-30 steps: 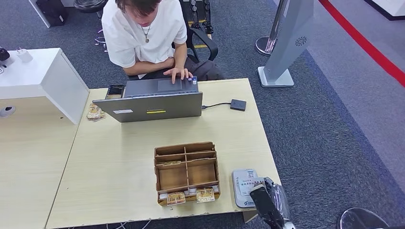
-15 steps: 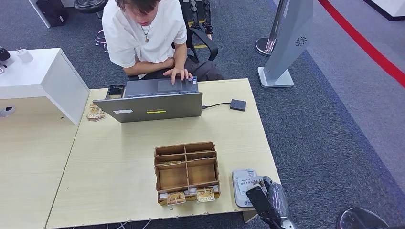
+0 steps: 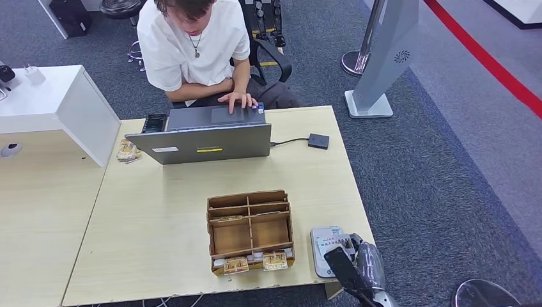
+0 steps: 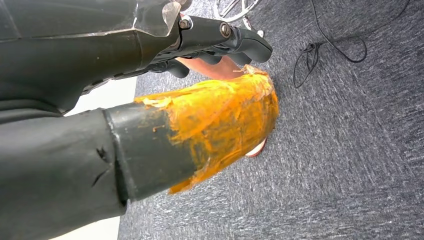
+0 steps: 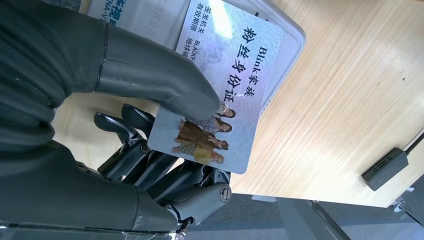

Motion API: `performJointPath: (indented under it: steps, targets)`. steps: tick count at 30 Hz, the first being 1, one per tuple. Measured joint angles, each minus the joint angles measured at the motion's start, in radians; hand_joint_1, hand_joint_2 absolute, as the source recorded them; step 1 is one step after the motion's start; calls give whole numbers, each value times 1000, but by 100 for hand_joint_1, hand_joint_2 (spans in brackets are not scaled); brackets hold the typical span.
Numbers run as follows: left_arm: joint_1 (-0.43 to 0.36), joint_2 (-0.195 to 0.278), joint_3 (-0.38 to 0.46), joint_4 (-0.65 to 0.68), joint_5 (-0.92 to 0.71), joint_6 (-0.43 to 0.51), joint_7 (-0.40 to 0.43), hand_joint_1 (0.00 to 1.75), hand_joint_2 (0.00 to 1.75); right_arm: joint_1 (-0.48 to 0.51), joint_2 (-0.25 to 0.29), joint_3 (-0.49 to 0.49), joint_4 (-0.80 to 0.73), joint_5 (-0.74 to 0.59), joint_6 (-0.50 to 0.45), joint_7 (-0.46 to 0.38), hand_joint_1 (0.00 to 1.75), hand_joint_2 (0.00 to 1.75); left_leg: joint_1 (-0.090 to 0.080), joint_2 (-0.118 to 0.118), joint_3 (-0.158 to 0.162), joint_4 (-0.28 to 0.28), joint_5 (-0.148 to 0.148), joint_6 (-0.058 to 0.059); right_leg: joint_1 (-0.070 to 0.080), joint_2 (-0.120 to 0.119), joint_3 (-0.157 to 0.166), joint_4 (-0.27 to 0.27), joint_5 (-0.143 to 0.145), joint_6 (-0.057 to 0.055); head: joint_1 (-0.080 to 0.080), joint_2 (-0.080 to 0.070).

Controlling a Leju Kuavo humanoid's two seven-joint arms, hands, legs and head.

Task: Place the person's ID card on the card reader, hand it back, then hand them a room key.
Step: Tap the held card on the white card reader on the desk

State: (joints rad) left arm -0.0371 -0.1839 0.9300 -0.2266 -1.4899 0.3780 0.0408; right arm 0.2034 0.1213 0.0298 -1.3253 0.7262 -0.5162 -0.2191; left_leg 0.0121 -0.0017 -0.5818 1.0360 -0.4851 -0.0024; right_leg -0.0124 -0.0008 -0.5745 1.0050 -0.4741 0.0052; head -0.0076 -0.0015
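At the table's near right corner lies the white card reader (image 3: 321, 238) (image 5: 294, 36). My right hand (image 3: 355, 267) (image 5: 100, 125) pinches the person's ID card (image 3: 337, 245) (image 5: 225, 85) between its thumb (image 5: 160, 75) and its darker fingers (image 5: 165, 170). The card, printed with text and a group photo, lies low over the reader; I cannot tell if they touch. Room key cards (image 3: 235, 265) stand in the front slots of a cardboard organizer (image 3: 250, 208). My left hand (image 4: 200, 115) hangs over the carpet, thumb wrapped in orange tape, holding nothing.
A person (image 3: 195, 45) sits at the far side, one hand on an open laptop (image 3: 204, 142). A small black box (image 3: 318, 140) on a cable lies to the laptop's right. A white cabinet (image 3: 57, 102) stands at left. A grey stand (image 3: 383, 57) rises beyond the table.
My right hand has shifted slightly left and nearer, carrying the ID card further over the card reader. The person and the table things have stayed put.
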Motion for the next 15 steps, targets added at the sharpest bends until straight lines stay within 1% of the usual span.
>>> performJointPath:
  steps: [15]
  targets:
    - [0,0,1,0,0,2,0,0,0,-15,0,2,14,31,0,28,175,175,0,0,3,0,0,0,0,0,3,0,0,0,0,0]
